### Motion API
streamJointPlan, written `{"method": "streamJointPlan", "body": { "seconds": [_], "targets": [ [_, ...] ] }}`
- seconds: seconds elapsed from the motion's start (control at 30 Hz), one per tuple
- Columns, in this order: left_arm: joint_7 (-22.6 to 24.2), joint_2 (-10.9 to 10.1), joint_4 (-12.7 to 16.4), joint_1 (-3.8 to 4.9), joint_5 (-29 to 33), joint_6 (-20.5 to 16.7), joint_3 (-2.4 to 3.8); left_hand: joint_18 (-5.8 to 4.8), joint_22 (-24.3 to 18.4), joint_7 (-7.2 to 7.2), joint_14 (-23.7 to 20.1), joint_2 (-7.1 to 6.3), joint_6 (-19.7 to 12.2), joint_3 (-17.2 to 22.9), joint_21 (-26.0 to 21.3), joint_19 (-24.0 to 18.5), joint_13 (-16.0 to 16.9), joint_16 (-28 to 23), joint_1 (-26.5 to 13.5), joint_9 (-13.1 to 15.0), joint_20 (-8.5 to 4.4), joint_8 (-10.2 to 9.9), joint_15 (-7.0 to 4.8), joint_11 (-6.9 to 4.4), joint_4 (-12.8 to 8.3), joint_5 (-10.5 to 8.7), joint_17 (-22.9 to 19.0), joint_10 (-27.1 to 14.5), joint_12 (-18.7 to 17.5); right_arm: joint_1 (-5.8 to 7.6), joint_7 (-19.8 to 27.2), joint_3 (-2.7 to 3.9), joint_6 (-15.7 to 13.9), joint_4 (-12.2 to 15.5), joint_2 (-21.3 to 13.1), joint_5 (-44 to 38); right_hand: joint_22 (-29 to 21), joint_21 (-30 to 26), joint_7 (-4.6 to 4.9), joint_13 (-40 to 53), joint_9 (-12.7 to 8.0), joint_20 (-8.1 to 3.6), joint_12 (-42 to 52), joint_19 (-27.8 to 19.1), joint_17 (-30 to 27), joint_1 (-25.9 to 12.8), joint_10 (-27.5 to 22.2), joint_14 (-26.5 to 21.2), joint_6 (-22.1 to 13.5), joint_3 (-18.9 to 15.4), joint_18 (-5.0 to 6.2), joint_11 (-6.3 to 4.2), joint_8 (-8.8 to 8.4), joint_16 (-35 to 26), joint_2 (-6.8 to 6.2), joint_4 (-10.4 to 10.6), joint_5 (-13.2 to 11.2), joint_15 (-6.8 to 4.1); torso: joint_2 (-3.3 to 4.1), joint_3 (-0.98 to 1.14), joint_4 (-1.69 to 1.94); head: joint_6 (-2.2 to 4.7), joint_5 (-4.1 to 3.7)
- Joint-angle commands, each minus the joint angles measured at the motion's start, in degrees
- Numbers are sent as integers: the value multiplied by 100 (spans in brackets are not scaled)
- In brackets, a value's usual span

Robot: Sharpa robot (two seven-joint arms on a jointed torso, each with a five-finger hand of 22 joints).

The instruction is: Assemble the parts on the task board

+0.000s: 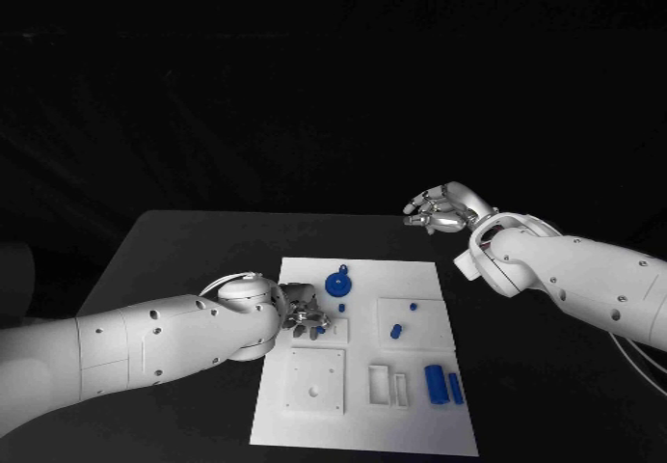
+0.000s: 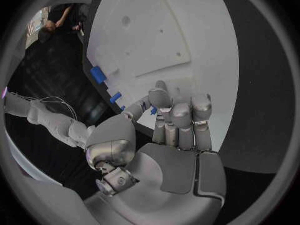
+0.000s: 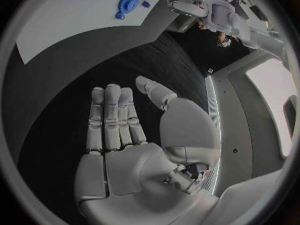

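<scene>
Centrally, the white task board (image 1: 364,386) lies on the black table (image 1: 181,251). Right hand (image 1: 442,209) hovers beyond the board's far right corner, fingers straight, holding nothing. Left hand (image 1: 306,319) rests on the board, pinching a small blue part (image 2: 153,110). Other blue parts (image 1: 443,384) lie nearby.

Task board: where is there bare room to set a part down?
Bare patches on the white task board: its near strip and the far edge from the blue gear to the right corner. Crowded around the left hand and the blue cylinders.
</scene>
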Motion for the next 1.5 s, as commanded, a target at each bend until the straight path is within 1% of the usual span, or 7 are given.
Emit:
{"method": "streamJointPlan", "body": {
  "seconds": [0.03, 0.27, 0.77, 1.13, 1.33, 1.4, 1.5],
  "targets": [
    [-19, 50, 2, -44, 54, 191, -29, 205, 4, -127, 228, 152, 264, 110, 24, -31, 8, 23, 15, -5, -521, -33, -256, -50, -104, 51, 6, -79, 18, -4, 46, 2, 69, 4, 0, -56, 79, -20, 17, -10, 6, 24, 21, 10, -8, 37, -28, -51, -1, 14, 40, 14, -25, 17, 28, 8, 45, 8, 0, 0, 1, -2, 5],
    [-35, 54, 2, -43, 98, 316, -28, 204, 6, -125, 223, 213, 270, 143, 36, -43, 5, 24, -121, -5, -515, -34, -251, -46, -187, 311, 5, -78, 13, -6, 51, 2, 75, 2, 2, -58, 82, -23, 17, -16, 8, 22, 25, 11, -12, 62, -30, -53, 1, 29, 40, 14, -26, 20, 35, -6, 71, 8, 0, -3, 0, -3, 3],
    [-116, 53, -7, -43, 264, 370, -27, 203, 2, -125, 226, 278, 282, 168, 41, -45, 1, 27, -198, -5, -511, -32, -247, -46, -245, 435, 5, -77, 8, -13, 52, 2, 82, -5, 7, -60, 84, -26, 18, -22, 9, 25, 29, 12, -17, 58, -32, -55, 3, 33, 40, 15, -28, 23, 36, -2, 114, 9, -1, -3, 1, -9, 7],
    [-129, 61, -42, -43, 268, 313, -26, 213, -18, -133, 242, 200, 301, 165, 40, -30, 0, 36, -293, -3, -515, -26, -253, -52, -183, -83, 12, -60, 19, -15, 49, 1, 83, -4, 7, -62, 86, -29, 17, -28, 10, 25, 33, 12, -21, 71, -33, -57, 4, 42, 40, 15, -30, 25, 37, -9, 146, 10, 0, -5, 2, -3, 1],
    [-147, 73, -68, -42, 270, 350, -25, 215, -22, -134, 243, 217, 303, 184, 39, -28, -1, 37, -302, -3, -516, -25, -255, -53, -135, -93, 13, -60, 20, -15, 46, 1, 85, 6, -1, -65, 88, -30, 17, -31, 11, 25, 35, 13, -23, 72, -34, -58, 6, 45, 40, 15, -30, 27, 36, -9, 165, 10, -1, -3, 3, -3, 0],
    [-153, 76, -83, -41, 270, 380, -24, 217, -28, -139, 246, 184, 305, 169, 41, -24, -1, 39, -343, -2, -516, -24, -256, -52, -49, -336, 16, -57, 25, -15, 44, 1, 85, 11, -2, -70, 88, -31, 17, -32, 11, 26, 36, 13, -23, 73, -35, -58, 6, 46, 40, 15, -30, 27, 36, -10, 170, 10, 0, -1, 1, -1, 2],
    [-158, 82, -93, -41, 272, 401, -23, 221, -28, -137, 246, 138, 306, 177, 42, -28, 0, 41, -346, -1, -517, -23, -257, -56, -31, -404, 19, -59, 28, -15, 42, 1, 85, 22, -6, -73, 89, -31, 17, -33, 11, 26, 36, 13, -24, 75, -35, -59, 6, 47, 40, 15, -30, 28, 34, -12, 177, 10, 0, 0, 0, -1, 6]
  ]
}}
